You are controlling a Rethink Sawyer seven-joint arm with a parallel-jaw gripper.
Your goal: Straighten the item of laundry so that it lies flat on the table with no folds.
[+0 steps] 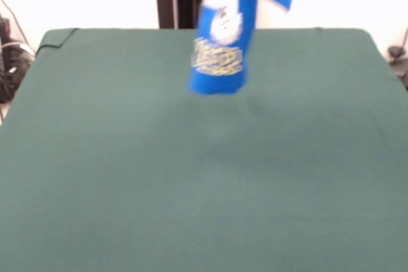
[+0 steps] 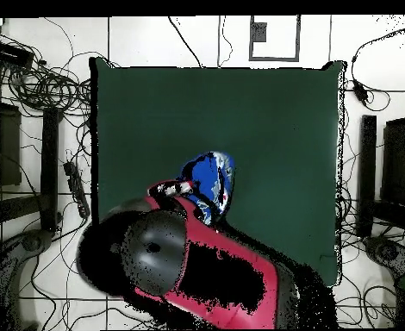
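Front view: T-shirt (image 1: 223,36) hangs in the air as a narrow bunched column, top end running out of frame at the upper edge, bottom hem clear of the table (image 1: 204,183). Emblem and lettering face the camera, one sleeve flaps out to the side up top. Shirt looks motion-blurred, so probably swinging.

Overhead view: the shirt (image 2: 209,183) shows as a blue clump just beyond the end of the red and black arm (image 2: 232,267), over the table's (image 2: 154,103) robot-side half, roughly mid-width. Gripper itself is hidden: arm covers it from above, and it's out of frame in the front view. Can't tell how it's holding; presumably it's pinching the fabric near the top, since the shirt hangs from there.

Step in hand, my read: lift-and-lay. To do it well:
- let the swing settle before lowering
- touch the hem down first, then drag away from the contact point while descending, so the cloth unrolls instead of piling up
- lots of bare felt toward the camera side, lay it out that way
- release only once the fabric is fully down

Risk: it's hanging folded lengthwise, so one lay-down likely leaves a long fold plus a tucked sleeve.
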